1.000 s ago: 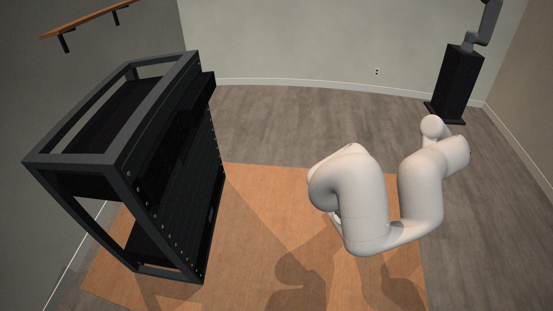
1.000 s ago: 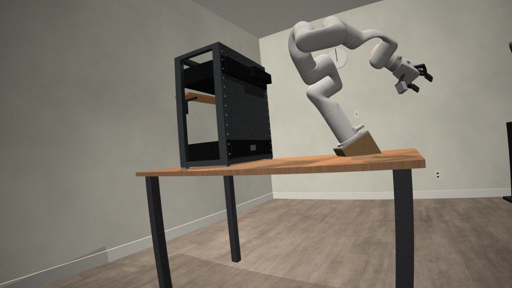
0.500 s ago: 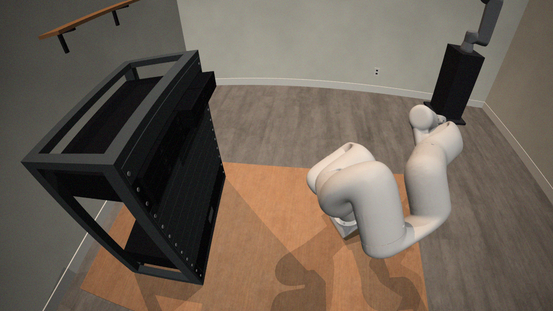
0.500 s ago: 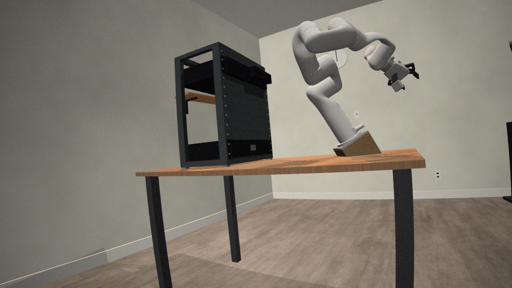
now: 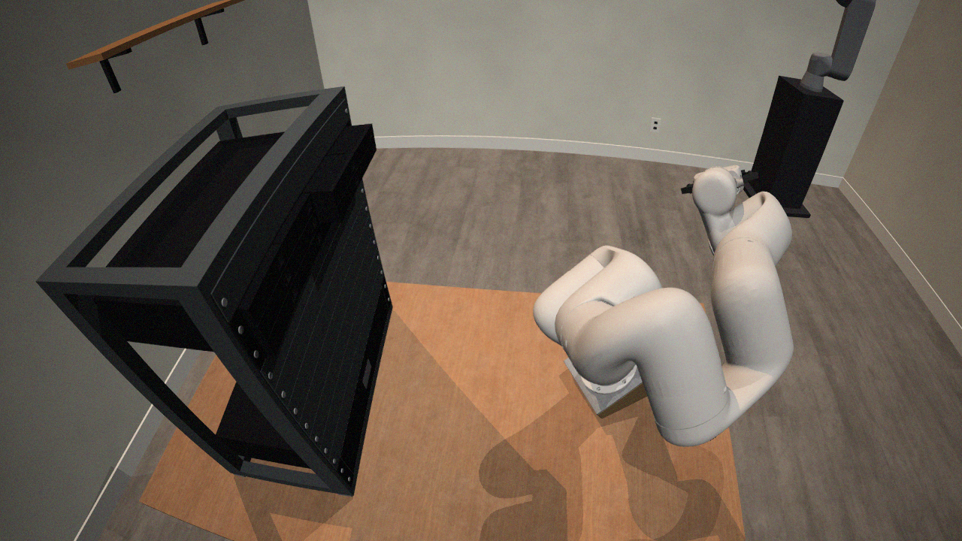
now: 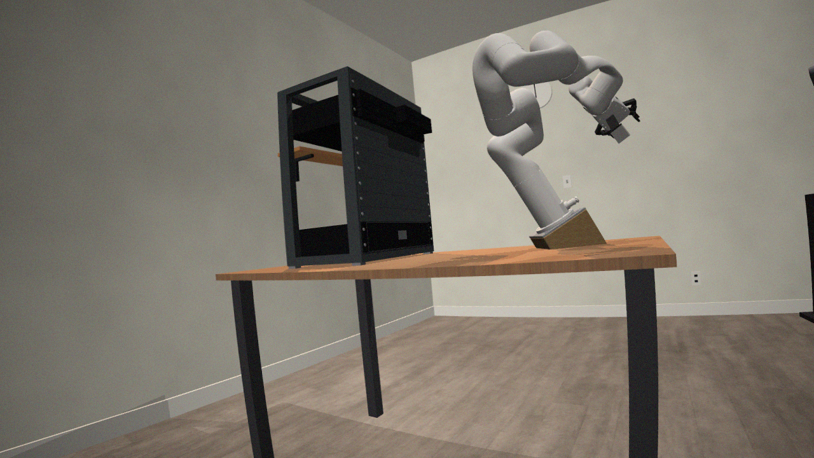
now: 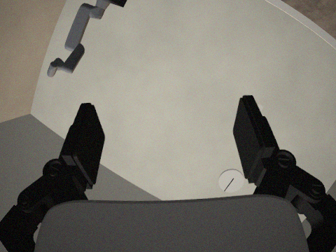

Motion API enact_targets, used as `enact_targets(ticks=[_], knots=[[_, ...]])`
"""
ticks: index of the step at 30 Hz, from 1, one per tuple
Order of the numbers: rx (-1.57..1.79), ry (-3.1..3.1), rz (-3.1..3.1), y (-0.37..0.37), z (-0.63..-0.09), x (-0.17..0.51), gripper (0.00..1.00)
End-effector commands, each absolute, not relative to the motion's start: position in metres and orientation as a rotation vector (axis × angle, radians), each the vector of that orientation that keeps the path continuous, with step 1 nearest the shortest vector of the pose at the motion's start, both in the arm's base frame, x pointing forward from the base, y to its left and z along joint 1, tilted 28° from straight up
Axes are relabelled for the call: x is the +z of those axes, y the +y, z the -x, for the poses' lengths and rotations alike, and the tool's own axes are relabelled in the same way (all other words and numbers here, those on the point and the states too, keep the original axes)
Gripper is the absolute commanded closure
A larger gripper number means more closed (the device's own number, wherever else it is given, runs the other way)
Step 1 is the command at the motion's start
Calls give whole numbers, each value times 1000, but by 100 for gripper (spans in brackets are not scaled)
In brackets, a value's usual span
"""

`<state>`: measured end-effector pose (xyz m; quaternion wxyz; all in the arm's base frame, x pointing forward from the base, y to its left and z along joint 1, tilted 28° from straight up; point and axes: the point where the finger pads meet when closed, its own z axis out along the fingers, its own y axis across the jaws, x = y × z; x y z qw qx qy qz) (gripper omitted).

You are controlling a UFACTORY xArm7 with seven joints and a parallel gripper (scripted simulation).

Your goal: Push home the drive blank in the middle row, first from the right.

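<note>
The black rack stands on the left part of the wooden table, its front facing the arm. The storage chassis sits at the top of the rack front and juts out a little. Its front is dark, and I cannot make out the single drive blanks or which stand out. My gripper is high in the air at the far right, well away from the rack and pointing away from it towards the wall. In the wrist view the gripper is wide open with only bare wall between the fingers.
The arm's base sits on a tilted wooden wedge near the table's right end. A black pedestal with another arm stands on the floor at the back right. A wall shelf hangs behind the rack. A wall clock shows below the right finger.
</note>
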<state>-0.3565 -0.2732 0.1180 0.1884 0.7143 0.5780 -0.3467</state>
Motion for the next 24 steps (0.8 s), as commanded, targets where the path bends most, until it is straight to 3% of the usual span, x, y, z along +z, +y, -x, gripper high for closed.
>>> enact_targets(ticks=[1,24], knots=[[-1018,1677,-1837,-303,335,141,0],[-1151,1756,-1210,-369,231,230,0]])
